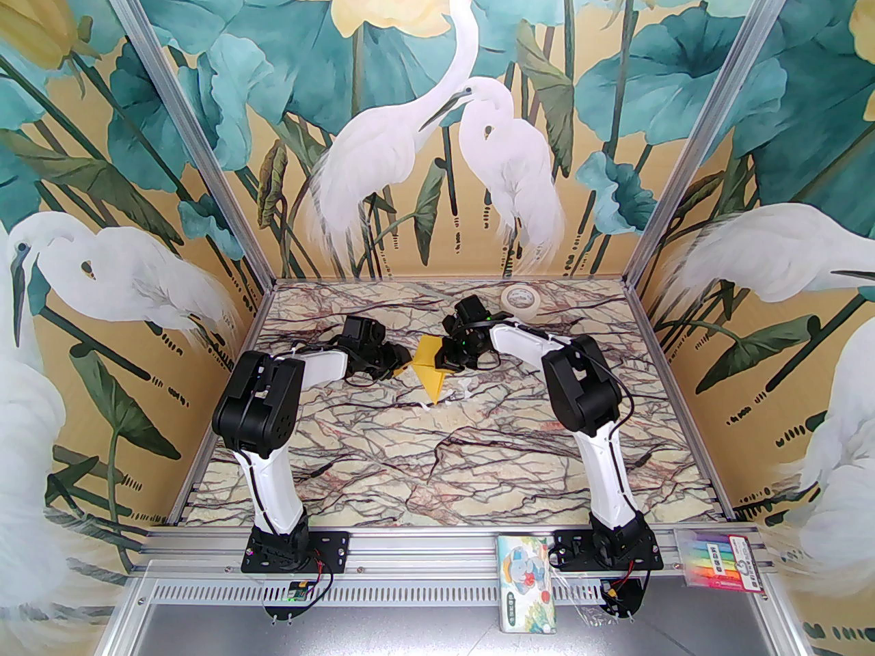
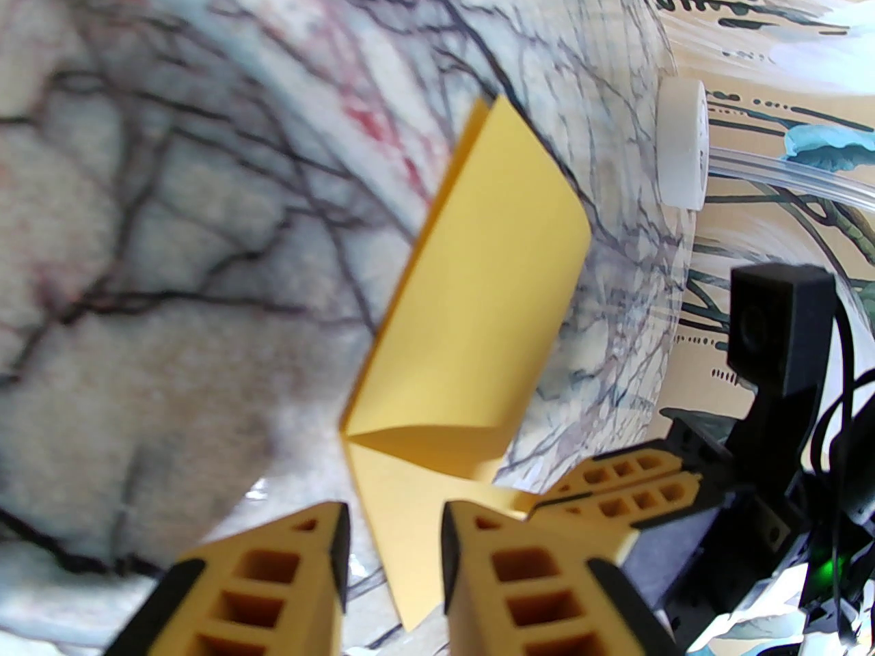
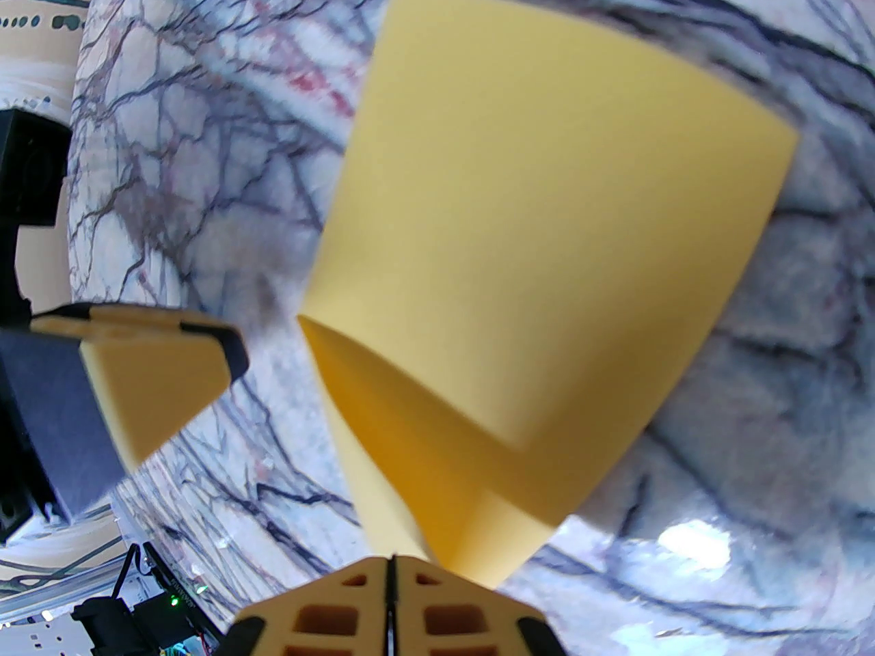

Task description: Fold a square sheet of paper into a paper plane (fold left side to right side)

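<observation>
The right gripper is clenched on an edge of the half-folded yellow paper sheet, tented on the marble table between both arms. The left gripper stands partly parted, the sheet's corner ungripped between its fingers.

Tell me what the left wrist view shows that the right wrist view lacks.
Left wrist view: the tape roll at the table's far edge, and the right arm's camera. Right wrist view: the metal rail with wiring. Both: the folded yellow paper, the right hand shut on it, the open left hand, the marble table.
</observation>
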You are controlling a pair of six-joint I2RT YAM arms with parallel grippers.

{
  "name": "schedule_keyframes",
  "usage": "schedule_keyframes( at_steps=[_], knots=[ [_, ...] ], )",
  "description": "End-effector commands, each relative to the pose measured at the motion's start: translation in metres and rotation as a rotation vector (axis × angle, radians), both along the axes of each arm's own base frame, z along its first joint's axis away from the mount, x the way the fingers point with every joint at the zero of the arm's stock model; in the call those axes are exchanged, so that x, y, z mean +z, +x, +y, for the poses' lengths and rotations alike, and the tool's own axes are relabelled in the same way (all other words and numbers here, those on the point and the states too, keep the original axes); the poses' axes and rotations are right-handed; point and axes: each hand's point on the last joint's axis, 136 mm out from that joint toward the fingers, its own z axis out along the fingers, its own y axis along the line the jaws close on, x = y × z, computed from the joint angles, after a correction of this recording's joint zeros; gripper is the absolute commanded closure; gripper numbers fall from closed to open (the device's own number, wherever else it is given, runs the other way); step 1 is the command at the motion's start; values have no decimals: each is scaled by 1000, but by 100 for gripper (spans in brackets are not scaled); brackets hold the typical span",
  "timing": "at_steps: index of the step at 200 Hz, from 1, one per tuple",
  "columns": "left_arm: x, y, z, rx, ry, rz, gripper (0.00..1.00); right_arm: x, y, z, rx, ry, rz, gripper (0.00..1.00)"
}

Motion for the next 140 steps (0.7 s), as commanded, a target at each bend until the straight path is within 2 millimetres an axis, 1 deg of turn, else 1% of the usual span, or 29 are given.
schedule_keyframes(
  at_steps=[1,38,86,109,140],
  knots=[
    [-10,-1,-5,-10,-11,20,69,-24,1,-6,-19,-47,26,93],
    [-18,-2,-8,-25,10,32,67,-36,2,-9,-22,-71,33,93],
    [-19,2,-15,-51,18,23,68,-36,0,-10,-21,-69,39,93],
    [-20,6,-17,-55,14,17,70,-38,-1,-10,-19,-70,45,93],
    [-22,9,-18,-58,17,17,70,-40,-3,-10,-18,-68,52,93]
  ],
)
